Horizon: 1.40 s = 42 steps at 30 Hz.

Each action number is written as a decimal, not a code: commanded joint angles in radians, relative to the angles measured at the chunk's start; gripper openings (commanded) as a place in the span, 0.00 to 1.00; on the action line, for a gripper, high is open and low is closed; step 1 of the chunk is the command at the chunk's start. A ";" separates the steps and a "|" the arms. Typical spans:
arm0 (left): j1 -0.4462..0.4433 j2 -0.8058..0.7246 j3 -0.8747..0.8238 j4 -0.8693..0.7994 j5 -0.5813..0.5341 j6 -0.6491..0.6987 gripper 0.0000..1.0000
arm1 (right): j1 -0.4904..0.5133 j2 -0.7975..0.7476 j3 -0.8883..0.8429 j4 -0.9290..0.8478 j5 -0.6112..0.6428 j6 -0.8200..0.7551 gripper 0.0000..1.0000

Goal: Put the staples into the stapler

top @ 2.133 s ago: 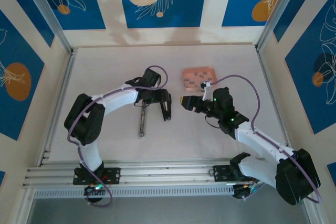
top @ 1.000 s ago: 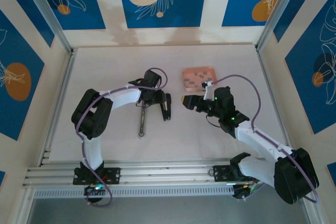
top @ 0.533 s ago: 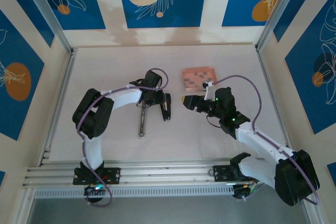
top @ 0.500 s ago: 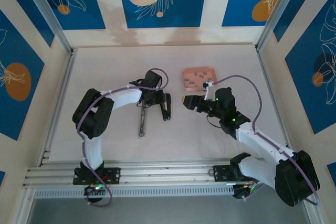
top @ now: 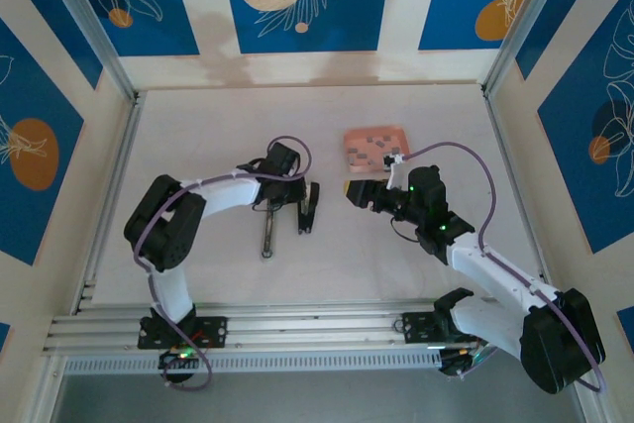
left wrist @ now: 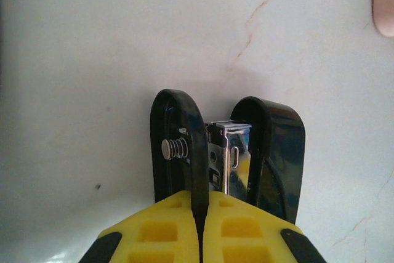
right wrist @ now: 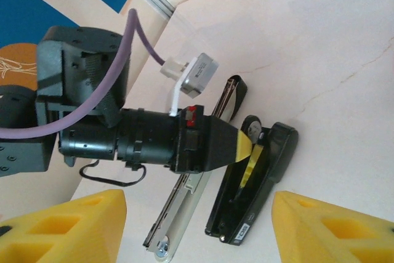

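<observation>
On the pale table (top: pixel 198 136), the left arm reaches in from 8 o'clock. The left gripper (left wrist: pixel 198 229) has its yellow fingers (left wrist: pixel 157 232) pressed together on a thin black wall of the stapler (top: pixel 308 210), with no gap between them in the wrist view. The stapler lies splayed open. A separate bare metal rail (top: pixel 267 230) runs toward 6 o'clock, and the stapler's black body sits just beside it at 3 o'clock. The left wrist and its purple cable (top: pixel 297 146) hang over the rail's far end, so that end is hidden from above.

At 3 o'clock from the stapler, across a strip of bare table, the right gripper (top: pixel 349 191) points toward it. Its fingers (right wrist: pixel 68 226) are spread wide with nothing between them.

At 12 o'clock from the right gripper lies the salmon-pink tray (top: pixel 398 132), flat on the table and near the fingertips. The staples (top: pixel 371 146) show as dull grey patches inside it, well apart from the stapler. A grooved aluminium frame (top: pixel 297 329) borders the table at 6 o'clock.
</observation>
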 commanded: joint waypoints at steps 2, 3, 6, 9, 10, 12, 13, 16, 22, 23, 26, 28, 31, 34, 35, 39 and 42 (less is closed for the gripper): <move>-0.006 -0.099 -0.073 0.110 0.002 -0.028 0.00 | 0.004 0.011 0.010 -0.022 -0.004 0.007 0.64; -0.006 -0.111 -0.092 0.134 0.012 -0.035 0.00 | 0.006 0.019 0.013 -0.023 -0.005 0.008 0.64; -0.005 -0.140 -0.135 0.188 0.037 -0.046 0.00 | 0.019 0.048 0.026 -0.023 -0.010 0.006 0.64; -0.005 -0.166 -0.170 0.239 0.055 -0.054 0.00 | 0.037 0.083 0.037 -0.032 -0.012 0.006 0.64; -0.007 -0.174 -0.180 0.254 0.060 -0.057 0.00 | 0.043 0.094 0.040 -0.037 -0.010 0.007 0.64; -0.008 -0.188 -0.197 0.279 0.067 -0.061 0.00 | 0.053 0.123 0.046 -0.043 -0.012 0.015 0.65; -0.006 -0.194 -0.204 0.289 0.070 -0.065 0.00 | 0.058 0.140 0.050 -0.043 -0.012 0.019 0.65; -0.006 -0.215 -0.229 0.343 0.089 -0.073 0.00 | 0.067 0.184 0.063 -0.043 -0.019 0.024 0.65; -0.007 -0.255 -0.290 0.504 0.152 -0.095 0.00 | 0.068 0.268 0.090 0.008 -0.042 -0.001 0.70; -0.006 -0.261 -0.302 0.537 0.165 -0.098 0.00 | 0.067 0.278 0.097 0.011 -0.044 -0.007 0.71; -0.006 -0.279 -0.343 0.651 0.196 -0.106 0.00 | 0.064 0.322 0.130 0.014 -0.057 -0.022 0.73; -0.007 -0.286 -0.366 0.714 0.217 -0.115 0.00 | 0.064 0.353 0.147 0.024 -0.072 -0.024 0.74; -0.006 -0.292 -0.382 0.768 0.245 -0.116 0.00 | 0.060 0.389 0.168 0.042 -0.089 -0.027 0.74; -0.007 -0.297 -0.395 0.808 0.273 -0.103 0.00 | 0.059 0.421 0.193 0.051 -0.103 -0.030 0.74; -0.007 -0.299 -0.398 0.819 0.281 -0.104 0.00 | 0.058 0.431 0.202 0.050 -0.106 -0.030 0.74; -0.006 -0.308 -0.402 0.841 0.293 -0.102 0.00 | 0.053 0.463 0.222 0.064 -0.120 -0.032 0.66; -0.007 -0.313 -0.407 0.850 0.293 -0.103 0.00 | 0.049 0.473 0.221 0.087 -0.135 -0.023 0.58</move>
